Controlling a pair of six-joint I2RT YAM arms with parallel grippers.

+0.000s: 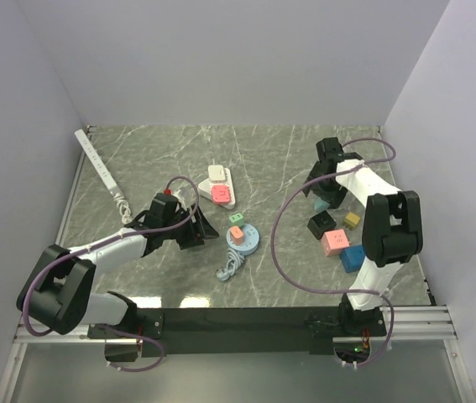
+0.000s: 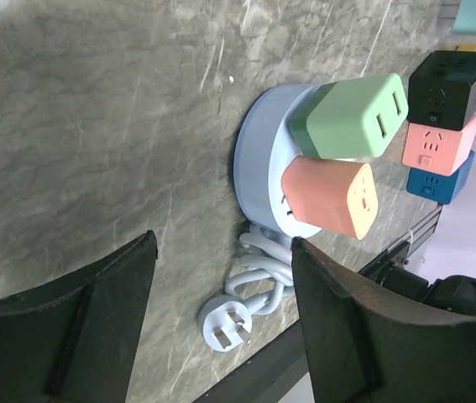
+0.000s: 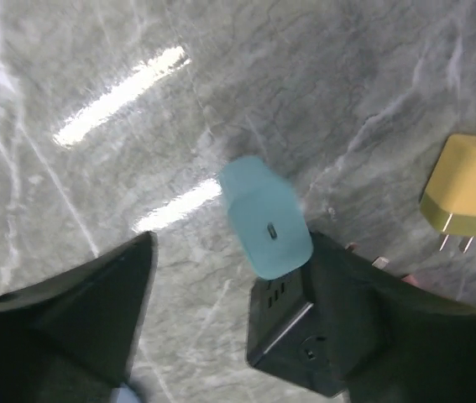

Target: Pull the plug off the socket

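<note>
Marble-patterned tabletop (image 1: pixel 137 168) is filling the overhead view. The left gripper (image 1: pixel 207 227) is hovering just beside the round blue socket (image 1: pixel 250 245), where a green plug (image 1: pixel 237 218) and an orange plug (image 1: pixel 235 233) are sitting. At the far right, the right gripper (image 1: pixel 323 200) is hanging over the teal plug (image 1: pixel 320 206), which is lying on the table near the black cube socket (image 1: pixel 321 224), with a yellow plug (image 1: pixel 352 220) loose beside it.

From the left wrist, the left gripper (image 2: pixel 221 252) is standing wide open with nothing between its fingers (image 2: pixel 95 327). The round blue socket (image 2: pixel 258 159) is lying ahead of the fingertips, the green plug (image 2: pixel 351 117) and orange plug (image 2: pixel 330 197) both seated in its face, neither being touched.

From the right wrist, the right gripper (image 3: pixel 233 248) is showing its jaws spread apart, bare table visible on the left side of the teal plug (image 3: pixel 264 217). That plug is looking slightly blurred and is lying free, just beside the black cube socket (image 3: pixel 296 336) but not plugged into it.

Judging from this, the teal plug is already sitting off its socket and is being let go, so that pull is looking finished. The two plugs in the round blue socket are remaining seated, and the left arm seems to be waiting beside them, with the closing and pulling not yet begun
</note>
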